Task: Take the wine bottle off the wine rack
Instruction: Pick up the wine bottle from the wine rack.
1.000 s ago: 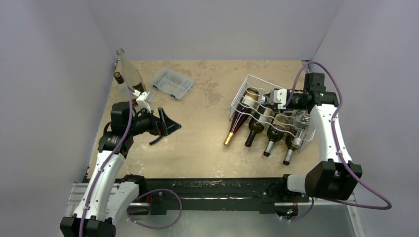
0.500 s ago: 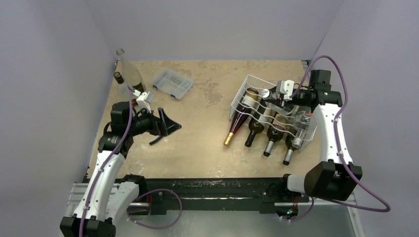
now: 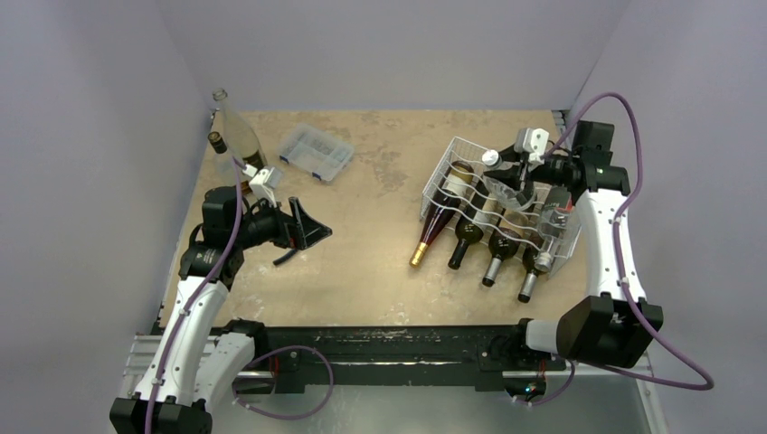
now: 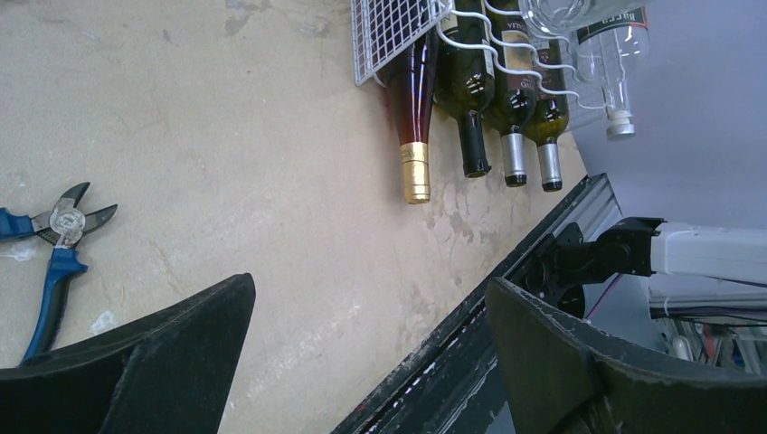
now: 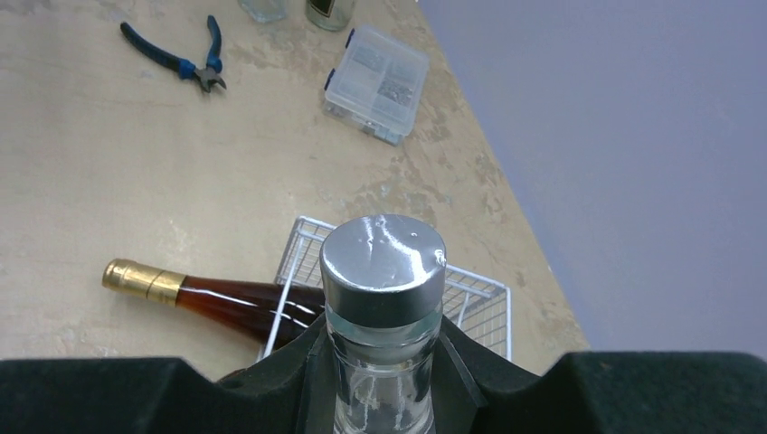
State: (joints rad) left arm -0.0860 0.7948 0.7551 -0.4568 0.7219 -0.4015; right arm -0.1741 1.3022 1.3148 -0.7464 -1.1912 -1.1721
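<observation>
The right claw [image 5: 383, 362] was clamped on the neck of the clear bottle [image 5: 383, 258], holding it tilted over the rack [image 3: 440, 172]. The left claw [image 4: 371, 312] gaped wide and empty, well left of the rack.

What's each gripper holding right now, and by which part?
Right gripper holds the clear bottle by its neck, just below the silver cap. Left gripper is open, holding nothing.

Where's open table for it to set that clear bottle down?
The widest bare patch is mid-table, between the open left pincer and the wine rack. Another lies farther back, between the plastic box and the rack. Crowded: the rack's side and the back left corner with standing bottles.
</observation>
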